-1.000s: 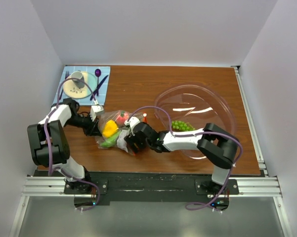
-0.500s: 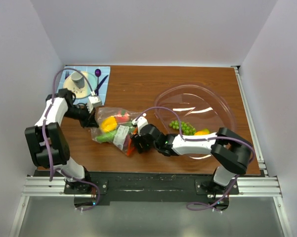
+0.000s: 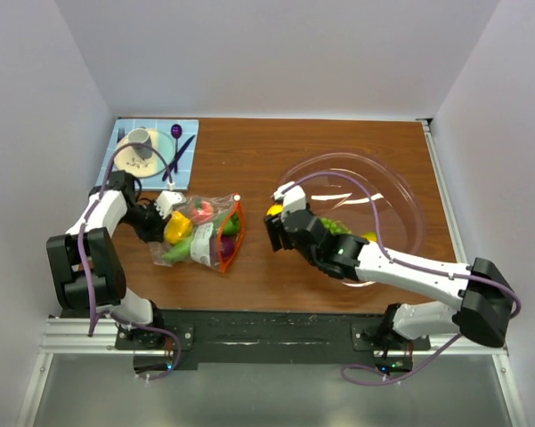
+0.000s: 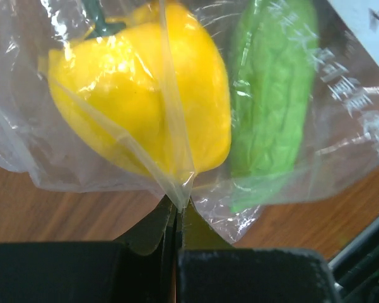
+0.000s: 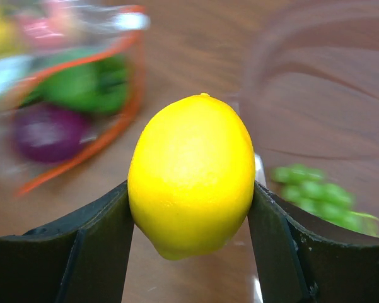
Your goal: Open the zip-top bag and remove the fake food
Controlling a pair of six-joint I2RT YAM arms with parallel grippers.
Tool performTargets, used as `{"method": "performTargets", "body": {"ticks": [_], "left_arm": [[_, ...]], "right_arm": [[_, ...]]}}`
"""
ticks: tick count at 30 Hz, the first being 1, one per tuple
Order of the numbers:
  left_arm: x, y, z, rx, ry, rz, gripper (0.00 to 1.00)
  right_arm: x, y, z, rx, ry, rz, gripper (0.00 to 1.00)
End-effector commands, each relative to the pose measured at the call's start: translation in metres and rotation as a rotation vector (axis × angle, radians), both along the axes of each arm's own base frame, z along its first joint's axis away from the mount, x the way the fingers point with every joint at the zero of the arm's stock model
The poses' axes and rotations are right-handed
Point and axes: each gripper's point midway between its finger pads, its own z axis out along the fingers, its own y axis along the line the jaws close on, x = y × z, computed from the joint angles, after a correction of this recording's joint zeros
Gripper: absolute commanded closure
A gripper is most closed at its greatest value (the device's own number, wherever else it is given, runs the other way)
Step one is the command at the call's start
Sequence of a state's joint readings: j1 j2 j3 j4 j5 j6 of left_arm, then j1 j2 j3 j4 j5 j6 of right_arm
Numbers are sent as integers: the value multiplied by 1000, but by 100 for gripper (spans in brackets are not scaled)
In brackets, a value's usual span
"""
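left pincer (image 4: 176, 211) clamps the bag (image 3: 205, 245); right pincer (image 3: 274, 219) grips a lemon (image 5: 190, 173) beside the bowl (image 3: 383, 187); next, i'd say, drop it in.

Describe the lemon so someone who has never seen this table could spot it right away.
On the wooden table, find the big clear bowl on the right. Just off its left rim, the right hand grips the lemon. It is smooth, plain yellow and out in the open, unlike the green-stemmed yellow pepper inside the plastic bag.
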State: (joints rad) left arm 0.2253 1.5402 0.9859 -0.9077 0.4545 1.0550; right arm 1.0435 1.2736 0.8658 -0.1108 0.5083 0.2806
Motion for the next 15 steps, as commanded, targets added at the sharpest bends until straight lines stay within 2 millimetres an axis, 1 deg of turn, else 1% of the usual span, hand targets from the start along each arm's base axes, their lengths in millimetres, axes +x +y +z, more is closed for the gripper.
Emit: {"method": "performTargets", "body": {"ticks": [1, 3, 4, 5, 6, 7, 8, 9, 11, 12, 13, 14, 15], "left_arm": [[15, 18, -5, 131, -86, 17, 100], [15, 18, -7, 146, -98, 13, 100], [16, 17, -8, 146, -104, 11, 100], [18, 15, -8, 146, -114, 10, 100], [18, 11, -10, 141, -116, 3, 100], [18, 10, -10, 143, -122, 2, 100], [21, 8, -11, 146, -138, -3, 100], [19, 2, -14, 145, -132, -14, 100], [19, -4, -16, 143, -130, -26, 100], [18, -10, -18, 135, -119, -34, 100], [17, -12, -19, 130, -113, -38, 100], [15, -15, -20, 118, -104, -43, 100], [14, -18, -20, 112, -100, -47, 100]], "right_arm": [[53, -98, -14, -157, 5, -397, 87], [64, -123, -27, -208, 34, -494, 88], [67, -132, -27, -233, 34, -544, 89], [68, -138, -29, -249, 35, -573, 85], [70, -141, -31, -256, 44, -591, 75], [72, -139, -34, -269, 55, -588, 38], [72, -137, -35, -271, 64, -581, 19], [73, -135, -36, -272, 70, -577, 1], [76, -133, -33, -277, 70, -576, 1], [77, -131, -29, -272, 61, -573, 1], [78, -127, -16, -257, 31, -552, 1], [78, -122, -9, -244, 10, -529, 1], [73, -110, -4, -236, -11, -477, 1]]}}
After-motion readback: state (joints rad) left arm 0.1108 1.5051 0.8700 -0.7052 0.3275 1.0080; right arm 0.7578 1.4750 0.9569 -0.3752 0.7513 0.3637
